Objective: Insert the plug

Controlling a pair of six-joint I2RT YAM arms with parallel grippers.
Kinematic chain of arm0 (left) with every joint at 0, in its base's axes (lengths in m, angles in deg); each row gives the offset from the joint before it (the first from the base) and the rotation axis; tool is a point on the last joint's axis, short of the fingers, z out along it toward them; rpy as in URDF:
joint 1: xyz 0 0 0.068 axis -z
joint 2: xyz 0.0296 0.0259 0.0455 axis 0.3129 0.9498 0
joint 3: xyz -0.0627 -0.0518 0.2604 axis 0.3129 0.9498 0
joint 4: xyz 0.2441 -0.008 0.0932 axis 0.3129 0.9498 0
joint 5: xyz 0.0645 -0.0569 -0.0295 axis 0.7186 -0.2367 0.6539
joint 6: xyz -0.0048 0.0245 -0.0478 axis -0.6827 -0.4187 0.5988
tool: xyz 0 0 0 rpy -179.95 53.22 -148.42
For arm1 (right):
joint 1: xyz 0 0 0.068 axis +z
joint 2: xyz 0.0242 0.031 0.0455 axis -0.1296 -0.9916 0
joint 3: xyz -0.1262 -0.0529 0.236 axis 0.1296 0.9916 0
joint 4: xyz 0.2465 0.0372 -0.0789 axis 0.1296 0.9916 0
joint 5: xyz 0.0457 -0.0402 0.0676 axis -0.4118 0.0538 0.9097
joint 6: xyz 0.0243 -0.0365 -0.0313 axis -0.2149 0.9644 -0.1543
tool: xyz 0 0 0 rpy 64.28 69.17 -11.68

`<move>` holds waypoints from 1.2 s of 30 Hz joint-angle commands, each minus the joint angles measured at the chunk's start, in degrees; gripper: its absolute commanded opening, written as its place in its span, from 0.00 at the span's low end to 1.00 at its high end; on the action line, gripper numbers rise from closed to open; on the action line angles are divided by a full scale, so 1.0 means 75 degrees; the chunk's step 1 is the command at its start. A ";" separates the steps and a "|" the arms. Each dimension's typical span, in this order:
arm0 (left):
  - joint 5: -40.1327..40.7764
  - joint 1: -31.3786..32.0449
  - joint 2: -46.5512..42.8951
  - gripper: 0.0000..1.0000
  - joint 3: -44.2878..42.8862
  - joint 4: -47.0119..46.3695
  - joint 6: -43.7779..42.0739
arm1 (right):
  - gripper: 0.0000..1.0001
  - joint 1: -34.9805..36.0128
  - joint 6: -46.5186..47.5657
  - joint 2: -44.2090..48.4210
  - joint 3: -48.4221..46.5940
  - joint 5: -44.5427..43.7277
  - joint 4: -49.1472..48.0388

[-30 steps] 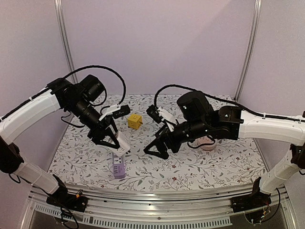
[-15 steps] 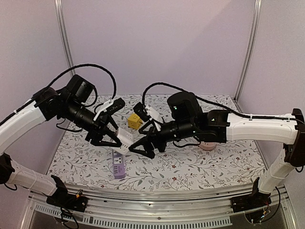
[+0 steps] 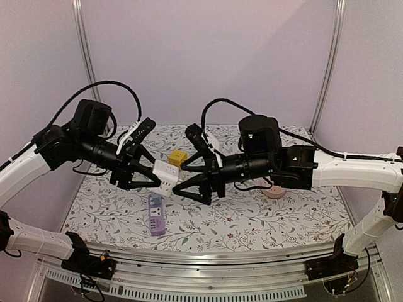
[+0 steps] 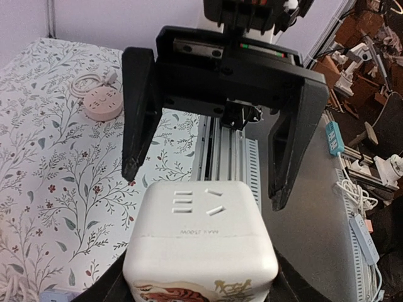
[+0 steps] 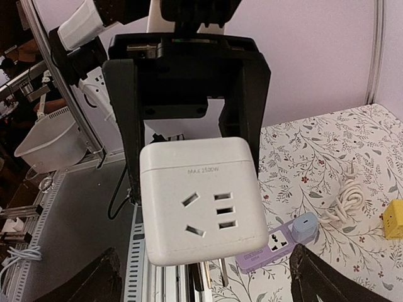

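Left gripper (image 3: 150, 175) grasps white cube socket (image 3: 165, 177), aloft over bench (image 3: 252, 220) front-left. Right gripper (image 3: 182, 180) faces it, jaws spread. Purple power strip (image 3: 155, 220) lies below.

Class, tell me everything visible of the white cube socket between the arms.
The white cube socket looks like smooth plastic, round-cornered. One face carries socket slots and MAX print; another a coloured picture. It hangs above the table, clamped in the left gripper, slotted face toward the right gripper, whose open fingers flank it without clearly touching.
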 commanded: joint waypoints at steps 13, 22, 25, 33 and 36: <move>-0.0403 -0.0019 0.0060 0.00 0.0105 -0.0756 0.0484 | 0.73 0.0053 -0.0053 -0.0377 -0.0512 0.0717 -0.0266; -0.0492 -0.0018 0.0237 0.00 0.0115 -0.0847 0.0471 | 0.52 0.0056 -0.0141 -0.0463 -0.0483 0.0893 -0.0382; -0.0496 -0.0019 0.0317 0.00 0.0126 -0.0852 0.0467 | 0.40 0.0045 -0.0201 -0.0466 -0.0465 0.0914 -0.0472; -0.0048 -0.0025 0.0362 0.78 -0.0023 -0.0810 0.0601 | 0.07 0.0060 -0.0419 -0.0435 -0.0359 0.0868 -0.0670; -0.0065 -0.0037 0.0334 1.00 -0.0101 -0.0648 0.0619 | 0.02 0.0072 -0.0426 -0.0398 -0.0266 0.0733 -0.0781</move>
